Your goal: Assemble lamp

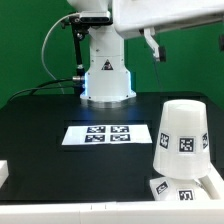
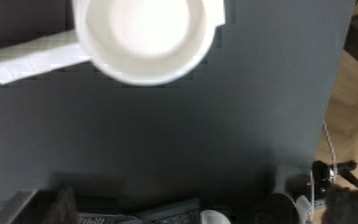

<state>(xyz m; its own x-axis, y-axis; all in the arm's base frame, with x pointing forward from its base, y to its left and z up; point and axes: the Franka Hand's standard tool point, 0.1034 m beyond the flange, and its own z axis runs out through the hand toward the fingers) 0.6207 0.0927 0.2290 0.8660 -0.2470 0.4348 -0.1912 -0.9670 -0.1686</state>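
The white tapered lamp shade (image 1: 181, 132) stands upside-cup on the blocky white lamp base (image 1: 183, 186) at the front of the exterior view's right, both with square tags. The bulb is not in view. My gripper (image 1: 153, 50) hangs high in the air, above and in front of the shade, touching nothing. In the wrist view the shade (image 2: 149, 38) shows from above as a white round shape, far from my gripper (image 2: 179, 206). The dark fingers (image 2: 44, 206) stand wide apart with nothing between them.
The marker board (image 1: 106, 133) lies flat mid-table in front of the robot's white pedestal (image 1: 105, 72). A white rail (image 1: 60, 212) runs along the table's front edge and shows in the wrist view (image 2: 25, 64) beside the shade. The table top (image 1: 40, 120) is black.
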